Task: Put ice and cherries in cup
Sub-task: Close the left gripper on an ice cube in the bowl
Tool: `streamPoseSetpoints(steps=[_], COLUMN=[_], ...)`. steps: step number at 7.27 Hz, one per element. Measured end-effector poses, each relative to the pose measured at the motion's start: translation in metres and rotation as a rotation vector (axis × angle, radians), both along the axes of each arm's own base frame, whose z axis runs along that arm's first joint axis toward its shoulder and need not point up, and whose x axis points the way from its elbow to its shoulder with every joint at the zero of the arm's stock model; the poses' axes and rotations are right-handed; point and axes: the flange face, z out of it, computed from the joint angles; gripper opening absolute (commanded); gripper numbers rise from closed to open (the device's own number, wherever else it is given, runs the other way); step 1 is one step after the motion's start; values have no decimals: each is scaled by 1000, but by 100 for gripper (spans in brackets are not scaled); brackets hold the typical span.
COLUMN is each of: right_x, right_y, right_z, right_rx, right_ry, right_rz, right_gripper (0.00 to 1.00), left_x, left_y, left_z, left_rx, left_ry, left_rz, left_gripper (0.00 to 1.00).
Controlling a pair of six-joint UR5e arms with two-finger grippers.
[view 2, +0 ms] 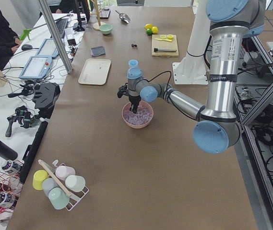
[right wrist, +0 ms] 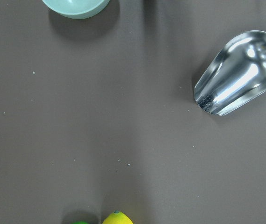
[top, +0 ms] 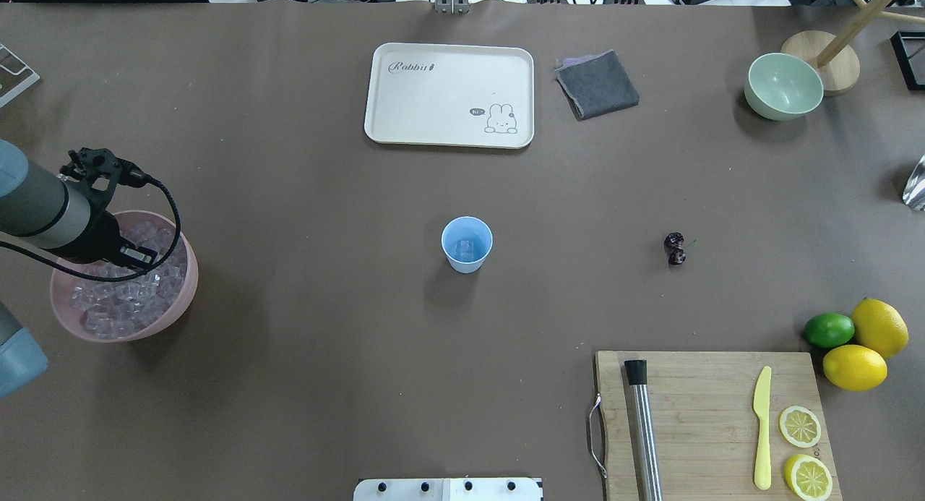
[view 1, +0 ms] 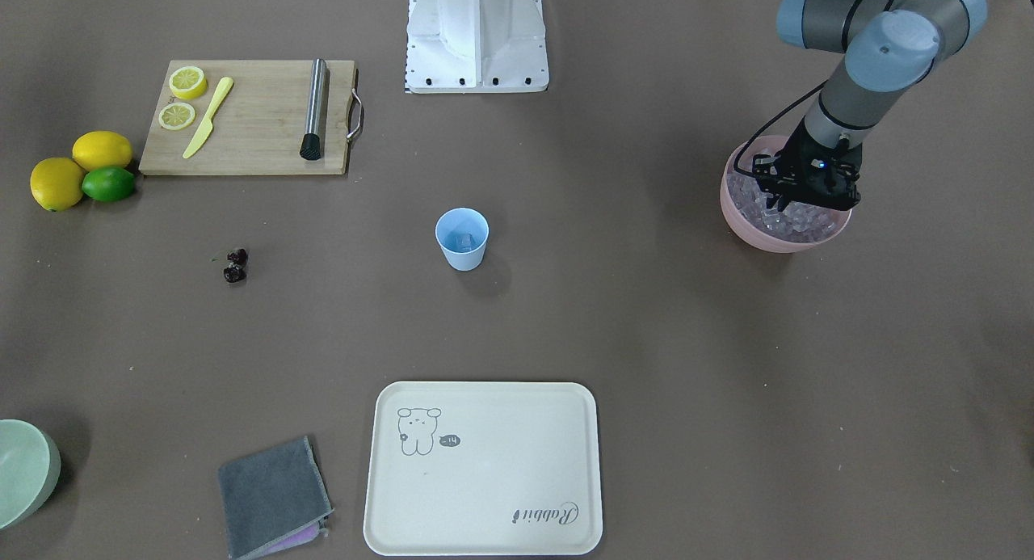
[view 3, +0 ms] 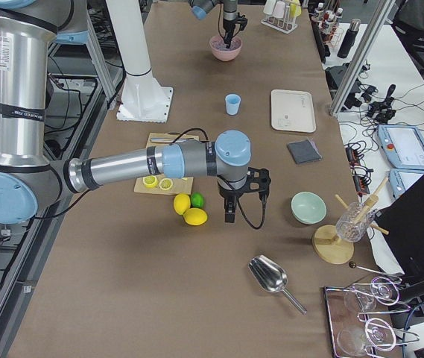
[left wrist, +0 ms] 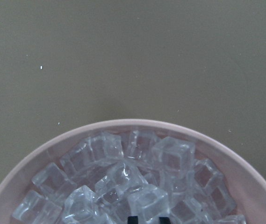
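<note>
From where I'm standing, the ice-picking step is going on. At far left the L arm is reaching down into the pink bowl (top: 189, 270), w/ the left end effector (left wrist: 148, 219) pressing into the heap of ice (left wrist: 123, 175). Its two black tips are showing only a narrow gap btwn them, right against a cube, but I can't tell whether it's actually clamping one. Moving to the middle, the cup (top: 467, 244) is standing upright on the bench (top: 325, 197), well apart from the bowl. It seems to be holding one cube already, so I'm judging the ice part begun, not finished. The next move is prob. calling for a firm pinch on one slippery cube, a straight lift clear of the rim, then a carry over the cup's mouth. Beyond the cup, the tray (top: 441, 96) is carrying the word "Rabbit" plus a bunny drawing w/ a speech bubble too small to read. Further right the cherries (top: 676, 248) are lying on the bench by themselves, untouched. Far right, the right end effector (view 3: 229, 218) is hanging over bare bench just beside the lemons (view 3: 194, 217); it's wide open.
</note>
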Motion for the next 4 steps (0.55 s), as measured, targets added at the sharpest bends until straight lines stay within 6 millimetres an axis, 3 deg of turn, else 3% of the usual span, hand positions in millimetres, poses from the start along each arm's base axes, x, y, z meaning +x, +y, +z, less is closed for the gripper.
streamPoseSetpoints(steps=[1,2,4], right_x=[0,0,0], right_y=[0,0,0], right_z=[0,0,-1], right_rx=[0,0,1], right_ry=[0,0,0], right_rz=[0,0,0], right_gripper=[100,100,100], left_x=[0,0,0], left_y=[0,0,0], left_z=[0,1,1], left_rx=[-1,-1,-1], left_ry=[-1,-2,-3], left_rz=[0,1,1], left_gripper=[74,97,97])
